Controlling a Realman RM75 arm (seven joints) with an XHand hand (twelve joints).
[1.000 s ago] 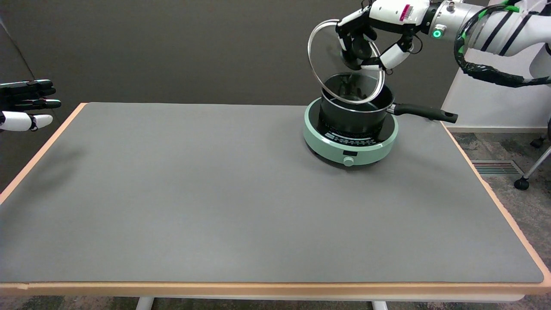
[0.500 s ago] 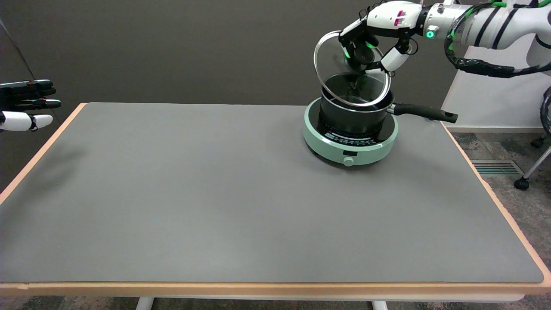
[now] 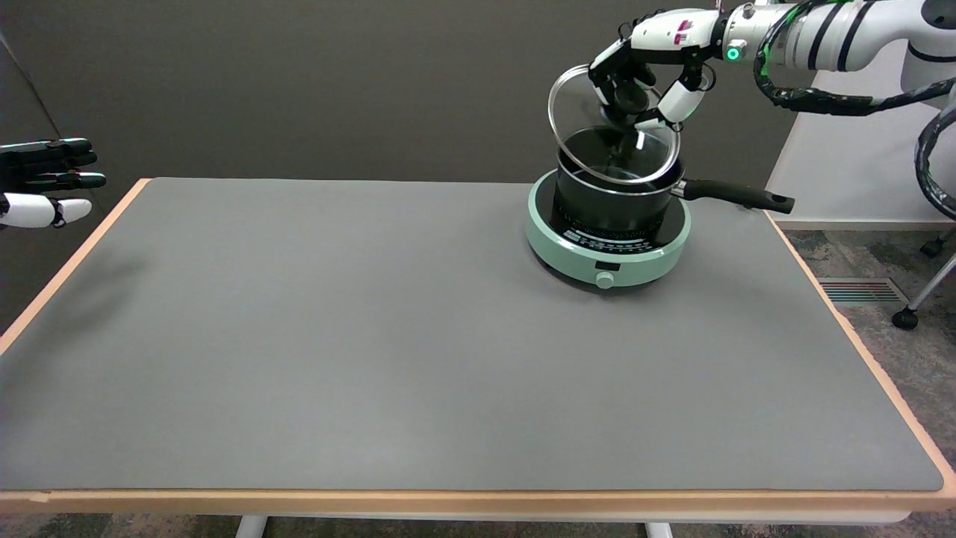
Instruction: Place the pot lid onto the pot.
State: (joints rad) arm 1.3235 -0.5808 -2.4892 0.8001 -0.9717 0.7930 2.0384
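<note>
A black pot (image 3: 616, 200) with a long black handle pointing right stands on a mint-green induction cooker (image 3: 606, 232) at the table's far right. My right hand (image 3: 642, 75) holds the glass pot lid (image 3: 579, 112) by its black knob. The lid is tilted steeply over the pot: its lower right edge sits at the pot's rim, while its upper left edge stands high above it. Whether the lid touches the rim I cannot tell.
The cooker's knob (image 3: 605, 280) faces the near side. The grey table mat (image 3: 373, 336) stretches left and toward me. The idle left hand (image 3: 45, 183) hangs at the far left edge. The table's right edge runs close to the pot handle (image 3: 736, 196).
My right hand has carried the lid slightly right and down, and the arm behind it has shifted to the left. The lid's lower edge now sits closer to the pot's rim.
</note>
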